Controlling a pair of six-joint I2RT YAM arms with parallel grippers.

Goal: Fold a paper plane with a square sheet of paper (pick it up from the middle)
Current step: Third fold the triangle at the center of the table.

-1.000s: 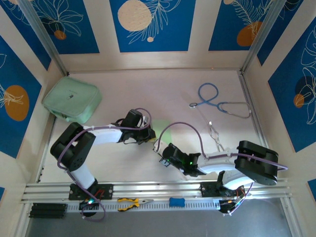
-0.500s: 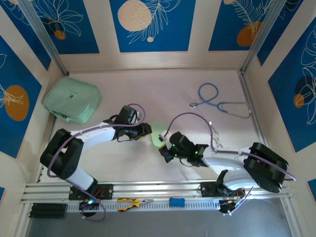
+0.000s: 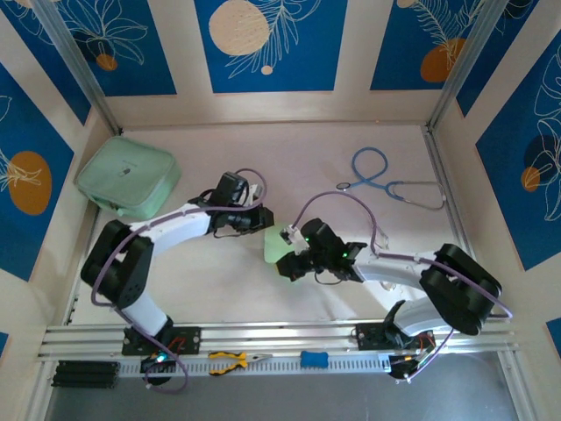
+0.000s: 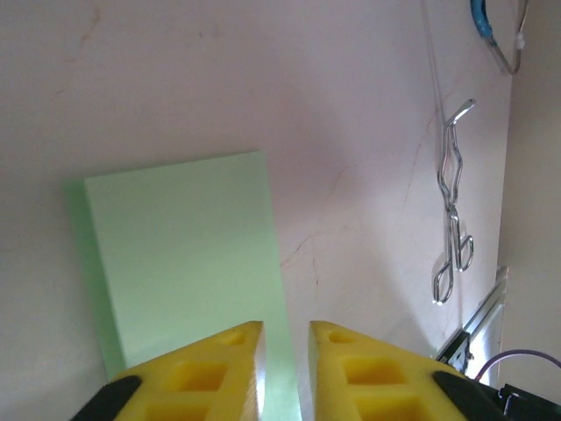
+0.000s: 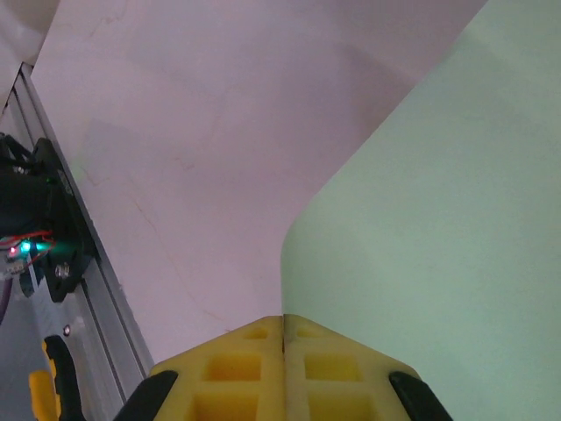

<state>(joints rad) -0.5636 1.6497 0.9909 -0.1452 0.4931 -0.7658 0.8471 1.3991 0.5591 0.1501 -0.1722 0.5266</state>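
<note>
The square sheet of paper (image 3: 273, 247) lies mid-desk, between the two arms. The right tool (image 5: 283, 326) is pinched tight on one edge of it. The left tool (image 4: 285, 338) hangs over the opposite edge, jaws a slit apart.

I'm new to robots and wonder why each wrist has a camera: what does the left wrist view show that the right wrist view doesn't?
Left wrist, not right: metal forceps and part of a blue stethoscope. Right wrist, not left: yellow-handled pliers. Both: the square sheet of paper and the pale table, beyond yellow fingertips.
</note>
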